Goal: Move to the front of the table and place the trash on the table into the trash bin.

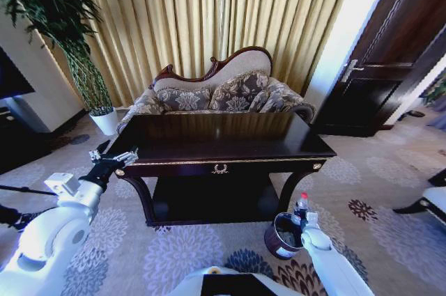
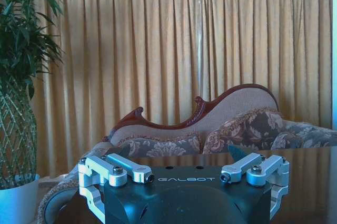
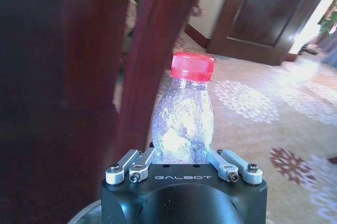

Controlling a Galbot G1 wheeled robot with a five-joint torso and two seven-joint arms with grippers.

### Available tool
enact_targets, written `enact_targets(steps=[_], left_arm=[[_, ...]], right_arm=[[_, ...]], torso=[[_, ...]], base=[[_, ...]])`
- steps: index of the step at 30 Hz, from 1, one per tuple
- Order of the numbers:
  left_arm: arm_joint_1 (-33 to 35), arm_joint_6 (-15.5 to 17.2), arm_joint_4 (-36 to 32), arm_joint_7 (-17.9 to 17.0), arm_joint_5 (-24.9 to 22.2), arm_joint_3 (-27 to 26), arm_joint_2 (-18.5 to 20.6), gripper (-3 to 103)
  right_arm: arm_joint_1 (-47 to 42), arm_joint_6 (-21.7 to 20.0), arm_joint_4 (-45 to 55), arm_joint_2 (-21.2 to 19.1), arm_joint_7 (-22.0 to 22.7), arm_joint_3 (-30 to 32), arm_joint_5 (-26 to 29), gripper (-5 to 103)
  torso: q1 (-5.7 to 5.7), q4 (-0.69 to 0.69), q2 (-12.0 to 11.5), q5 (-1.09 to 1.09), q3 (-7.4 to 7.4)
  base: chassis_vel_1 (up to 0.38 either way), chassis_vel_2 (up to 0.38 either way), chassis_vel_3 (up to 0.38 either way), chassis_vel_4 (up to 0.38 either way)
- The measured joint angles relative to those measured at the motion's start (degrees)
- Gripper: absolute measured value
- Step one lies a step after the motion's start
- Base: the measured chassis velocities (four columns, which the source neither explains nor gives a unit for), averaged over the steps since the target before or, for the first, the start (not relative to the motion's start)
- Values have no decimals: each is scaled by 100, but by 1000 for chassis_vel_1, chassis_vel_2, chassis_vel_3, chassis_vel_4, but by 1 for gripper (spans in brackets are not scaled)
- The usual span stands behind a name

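Over the trash bin (image 1: 282,237), right gripper (image 3: 181,153) (arm lowered) seemingly clamps the bottle (image 3: 182,121).

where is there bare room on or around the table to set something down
The table top looks bare from the sofa side to the front rail. Its left front corner is crowded by the open left gripper. At the right front leg, the right gripper holds the bottle over the trash bin.
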Motion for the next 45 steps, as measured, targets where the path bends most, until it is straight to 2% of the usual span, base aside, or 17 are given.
enact_targets(steps=[3, 4, 7, 10, 12, 15, 16, 18, 21, 24, 26, 28, 40, 42, 45], left_arm=[[31, -9, -13, 56, 2, -41, -2, 100], [41, -16, -21, 71, 2, -60, 2, 100], [43, -20, -21, 78, 2, -73, 20, 100], [36, -29, -19, 89, 2, -76, 36, 100], [35, -30, -18, 90, 2, -70, 36, 100], [32, -32, -15, 95, 3, -43, 18, 100], [32, -32, -15, 95, 3, -43, 18, 100], [32, -41, -16, 99, 7, -41, 16, 100], [31, -44, -16, 100, 8, -44, 23, 100], [20, -49, -11, 103, 8, -55, 53, 100], [16, -49, -9, 103, 8, -55, 56, 100], [12, -51, -6, 104, 7, -55, 58, 100], [-2, -51, 1, 116, 3, -43, 77, 100], [-10, -51, 4, 116, 4, -41, 77, 100], [-17, -53, 32, 116, 1, -40, 69, 100]], right_arm=[[105, 61, -206, 0, 0, 22, -101, 25], [120, 67, -239, 0, 5, 33, -130, 22], [111, 68, -231, 5, 17, 47, -160, 25], [10, 56, -72, 24, 33, 74, -205, 41], [-9, 48, -36, 27, 35, 76, -206, 41], [-97, 14, 118, 43, 42, 81, -206, 57], [-97, 14, 118, 43, 42, 81, -206, 57], [-142, 2, 175, 46, 43, 82, -206, 68], [-161, -3, 198, 45, 44, 87, -206, 73], [-196, -8, 253, 30, 46, 95, -206, 90], [-202, -8, 263, 26, 46, 97, -205, 90], [-224, -11, 288, 19, 48, 103, -200, 100], [-288, -33, 346, 23, 52, 122, -152, 100], [-319, -81, 455, 14, 53, 134, -56, 100], [-499, -295, 1196, -44, 73, 152, 438, 100]], torso=[[0, 2, 0, 0, 0], [0, 2, 0, 0, 0], [0, 0, 0, 0, 0], [0, 0, 0, 0, 0], [0, 0, 0, -1, 0], [0, 1, 0, 0, 0], [0, 1, 0, 0, 0], [0, 0, 0, 0, 0], [0, 0, 0, 0, 0], [0, 0, 1, 0, -1], [0, 0, 0, 0, 0], [0, 1, 0, 0, 0], [0, 1, 0, 0, 0], [0, 0, 0, 0, 0], [0, -1, 0, 1, 0]], base=[[0, 0, 0, 0], [0, 0, 0, 0], [0, 0, 0, 0], [0, 0, 0, 0], [0, 0, 0, 0], [0, 0, 0, 0], [0, 0, 0, 0], [0, 0, 0, 0], [0, 0, 0, 0], [0, 0, 0, 0], [0, 0, 0, 0], [0, 0, 0, 0], [0, 0, 0, 0], [0, 0, 0, 0], [0, 0, 0, 0]])
